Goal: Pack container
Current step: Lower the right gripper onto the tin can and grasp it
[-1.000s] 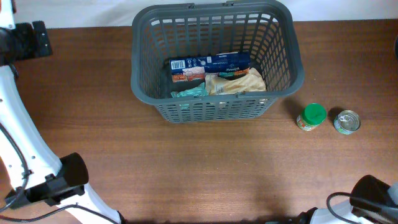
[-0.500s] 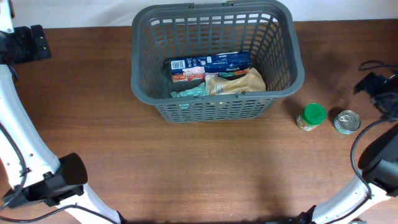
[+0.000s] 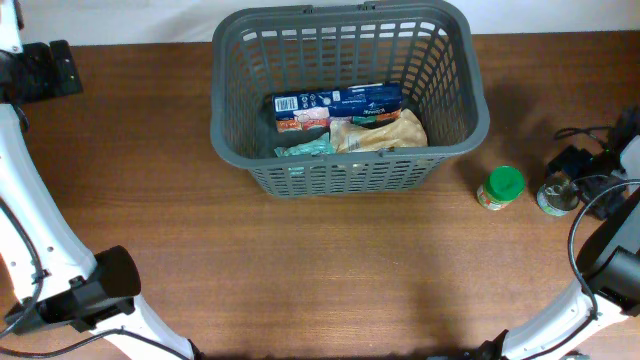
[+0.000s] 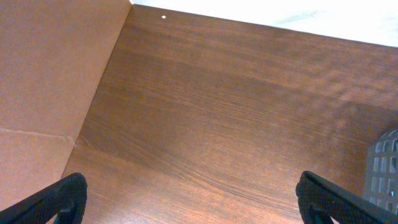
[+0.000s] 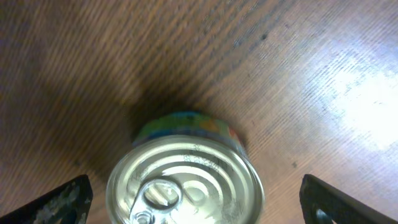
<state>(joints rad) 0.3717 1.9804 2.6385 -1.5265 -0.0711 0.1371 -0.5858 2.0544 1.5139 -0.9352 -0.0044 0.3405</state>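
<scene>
Partly packed: container (image 3: 340,178) at 12 o'clock on the tabletop (image 3: 300,270), already holding blue box (image 3: 340,100), tan pouch (image 3: 385,135), teal packet (image 3: 305,149). Left out at its 4 o'clock: green-lidded jar (image 3: 501,187), tin can (image 5: 186,180). Right pincer (image 5: 199,202) poised over the can, spread wide, gripping nothing. Left pincer (image 4: 196,199) parted too, at 9 o'clock.

The right gripper (image 3: 565,168) has swung in from the table's (image 3: 320,280) right edge over the last 1 second. It now hangs over the tin can (image 5: 185,177), fingers (image 5: 62,199) spread on either side.
</scene>
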